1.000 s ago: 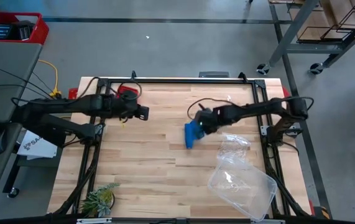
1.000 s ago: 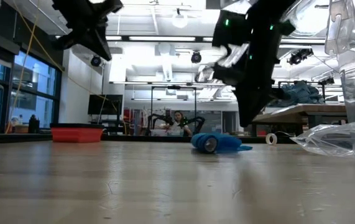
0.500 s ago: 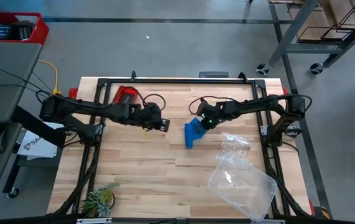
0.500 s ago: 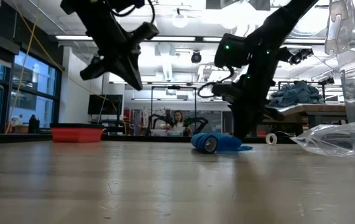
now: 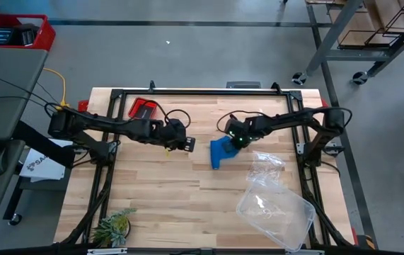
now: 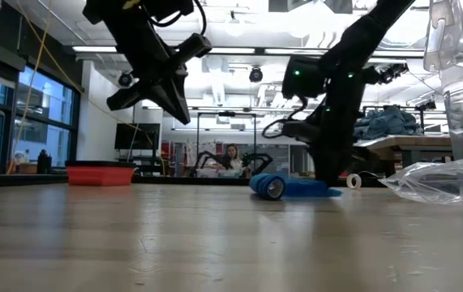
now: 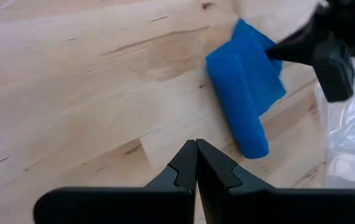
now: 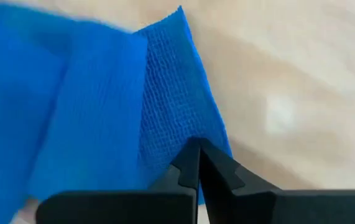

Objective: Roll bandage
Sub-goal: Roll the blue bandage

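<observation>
The blue bandage [image 5: 218, 151] lies near the table's middle. It is partly rolled: the roll [image 6: 268, 186] rests on the wood, and a flat loose tail [image 7: 263, 70] runs from it toward the right arm. My right gripper [image 5: 238, 140] is shut, pointing down, with its tips on that tail [image 8: 183, 106]. My left gripper [image 5: 187, 144] is shut and hangs above the table [image 6: 184, 120], left of the roll [image 7: 236, 106], touching nothing. My right gripper comes from above, pointing steeply down. Its shut fingertips [image 8: 193, 163] rest on the tail's flat woven fabric, close to its edge [image 8: 211, 134]. The tail lies flat on the table under them. It stays joined to the roll beside it.
A clear plastic bag [image 5: 275, 201] sprawls over the near right of the table. A small red tray [image 5: 143, 109] stands at the far left. A green plant sprig [image 5: 112, 227] lies at the near left corner. Bare wood [image 5: 180, 177] lies in front of the bandage.
My left gripper has swung right from the red tray toward the bandage and come down, still shut. My right gripper has sunk, shut, onto the bandage's tail. The roll has stayed in place.
</observation>
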